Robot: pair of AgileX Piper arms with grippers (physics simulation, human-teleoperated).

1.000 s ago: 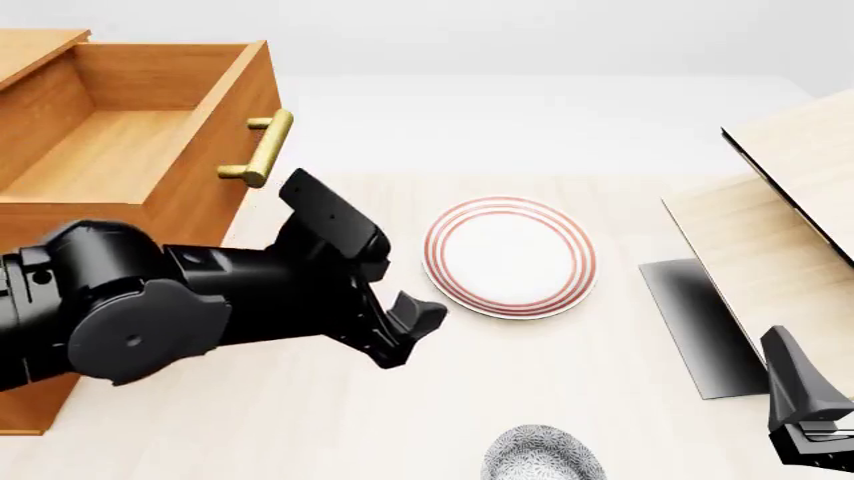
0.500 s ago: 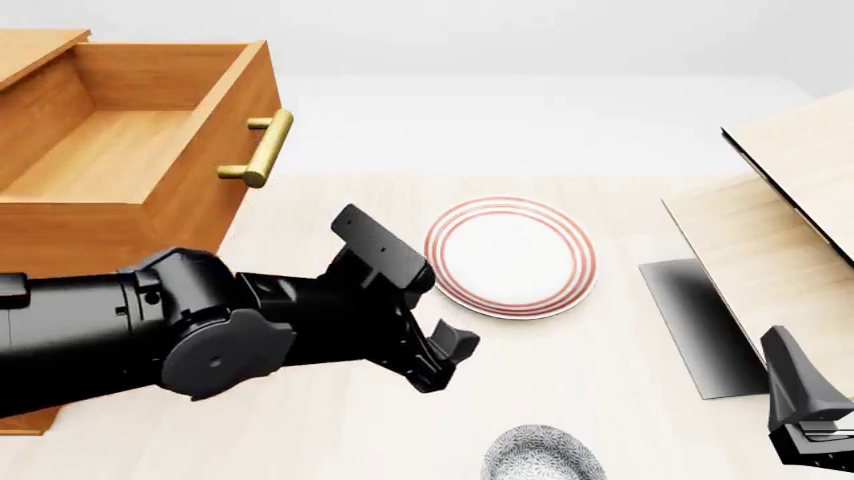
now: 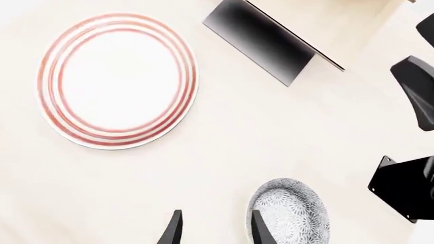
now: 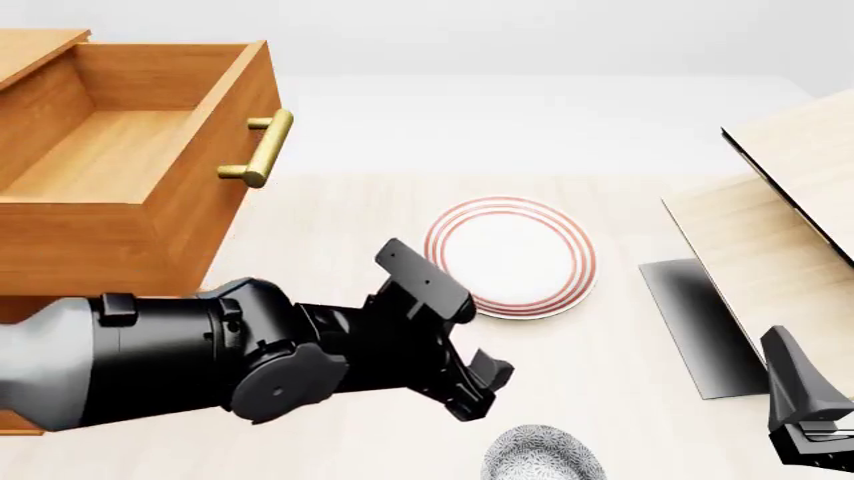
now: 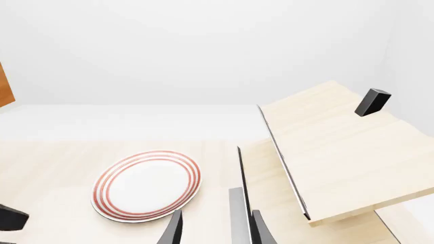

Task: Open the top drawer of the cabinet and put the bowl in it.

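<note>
The cabinet [image 4: 80,250] stands at the left, and its top drawer [image 4: 120,150] is pulled out and empty, with the brass handle [image 4: 260,150] facing the table. The speckled bowl [image 4: 541,455] sits upright at the table's near edge, partly cut off by the frame. It also shows in the left wrist view [image 3: 290,211]. My left gripper [image 4: 483,385] is open and empty, just above and left of the bowl. In its wrist view the left gripper [image 3: 215,231] has one fingertip [image 3: 259,231] beside the bowl's rim. My right gripper [image 5: 215,231] is open and empty, low at the right [image 4: 807,420].
A red-ringed white plate [image 4: 510,256] lies mid-table, beyond the bowl, and also shows in both wrist views [image 3: 119,80] [image 5: 146,184]. A pale light-wood structure [image 4: 774,220] with a dark shadowed gap under it stands at the right.
My left arm has swung right and toward the near edge, away from the drawer and closer to the bowl. The right arm, bowl, plate and drawer have not moved.
</note>
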